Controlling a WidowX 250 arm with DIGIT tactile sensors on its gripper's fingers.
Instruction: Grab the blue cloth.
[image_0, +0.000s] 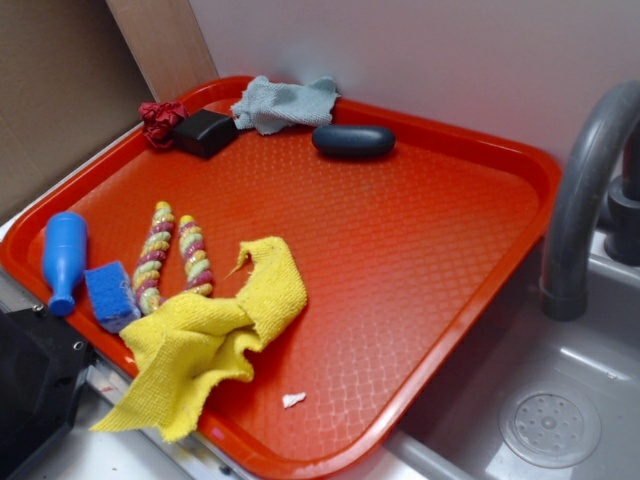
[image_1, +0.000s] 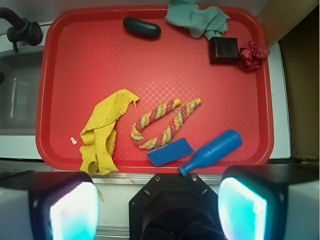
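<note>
The blue cloth (image_1: 197, 18) lies crumpled at the tray's (image_1: 150, 65) far edge. The gripper (image_1: 159, 200) hangs spread wide, well apart from it.

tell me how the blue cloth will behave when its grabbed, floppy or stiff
Probably floppy: the blue cloth lies crumpled in soft folds at the tray's far edge. Likely light, being thin and small. Its woven surface should grip well, though ragged edges may trail.
</note>
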